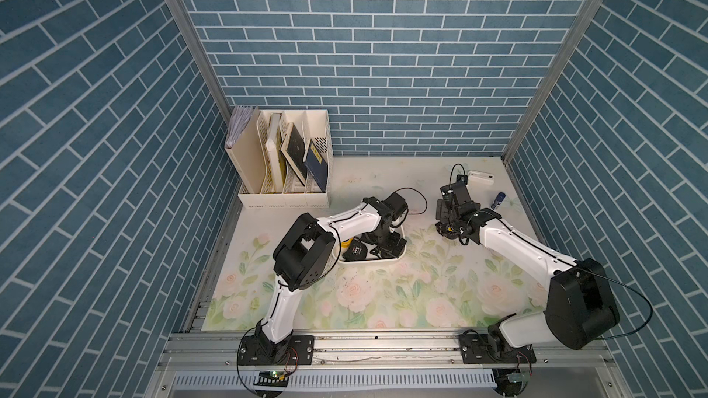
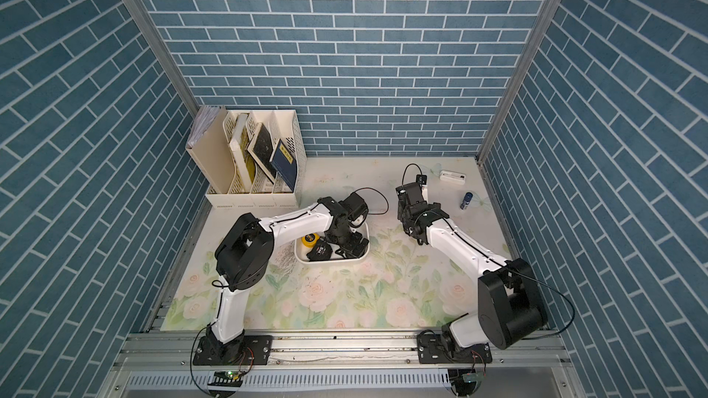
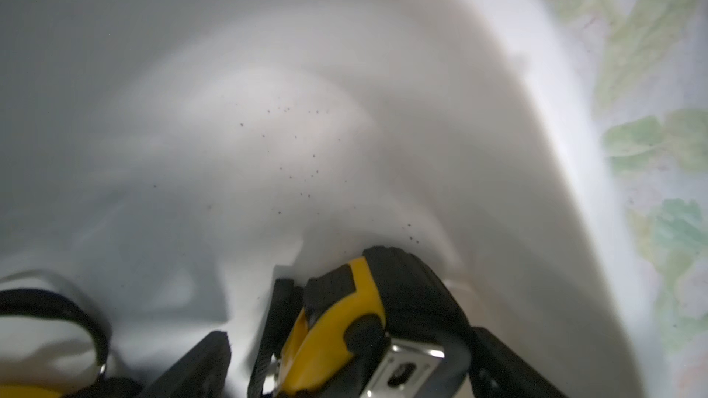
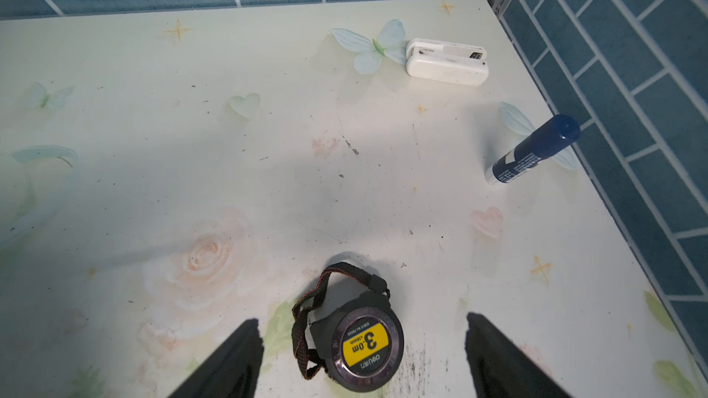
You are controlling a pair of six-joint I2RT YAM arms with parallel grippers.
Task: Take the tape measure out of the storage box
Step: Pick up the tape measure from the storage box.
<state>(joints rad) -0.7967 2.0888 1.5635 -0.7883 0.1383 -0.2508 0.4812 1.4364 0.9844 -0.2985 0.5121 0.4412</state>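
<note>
Left claw (image 3: 350, 342), jaws apart, straddles the yellow-black tape measure (image 3: 367, 319) inside the storage box (image 2: 337, 262), close to its wall. Risk: uneven closing shoves it into the wall or slips off, and the light box may lift too. Right claw (image 4: 362, 319) is apart over a round tape measure (image 4: 360, 342) on the bench (image 4: 268, 128).

Top views evenly lit, walls (image 1: 76, 109) bow at the edges. Left wrist view's mushy and blurred inside the storage box (image 3: 268, 70); right wrist one's crisp, soft shadows on the tabletop (image 4: 344, 204).
</note>
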